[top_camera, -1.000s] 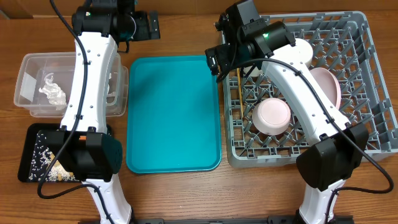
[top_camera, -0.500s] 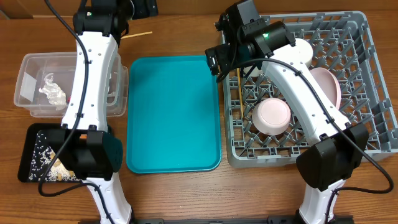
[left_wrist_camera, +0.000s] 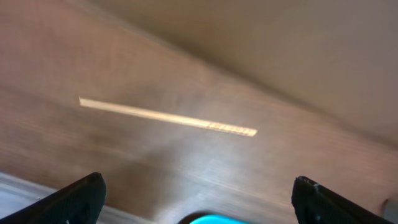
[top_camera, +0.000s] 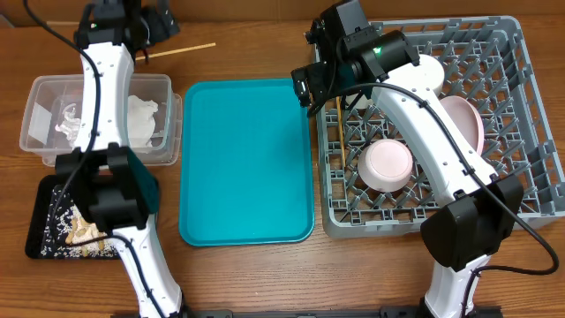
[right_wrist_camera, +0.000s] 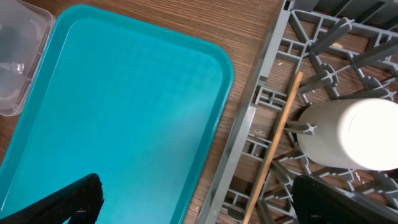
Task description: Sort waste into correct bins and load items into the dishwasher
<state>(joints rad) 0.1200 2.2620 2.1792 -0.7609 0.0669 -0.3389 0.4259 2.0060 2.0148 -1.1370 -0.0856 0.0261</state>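
One wooden chopstick (top_camera: 181, 49) (left_wrist_camera: 168, 116) lies on the bare table behind the teal tray, just right of my open, empty left gripper (top_camera: 166, 24) (left_wrist_camera: 198, 183). A second chopstick (top_camera: 340, 132) (right_wrist_camera: 277, 143) lies in the left column of the grey dish rack (top_camera: 530, 106) (right_wrist_camera: 249, 134). My right gripper (top_camera: 305, 95) (right_wrist_camera: 196, 183) hovers open and empty over the gap between tray and rack. The rack also holds a white cup (top_camera: 425, 74) (right_wrist_camera: 354, 134), an upturned bowl (top_camera: 388, 165) and the pale plate (top_camera: 468, 119). Crumpled tissue (top_camera: 141, 115) fills the clear tub (top_camera: 44, 88). Scraps lie in the black tray (top_camera: 40, 199).
The teal tray (top_camera: 247, 159) (right_wrist_camera: 124, 112) sits between the bins and the rack with nothing on it. The clear tub's corner (right_wrist_camera: 18, 56) shows at the left of the right wrist view. A wall edge runs close behind the loose chopstick.
My left arm has swung left along the back of the table, uncovering the loose chopstick. The right arm has not moved.
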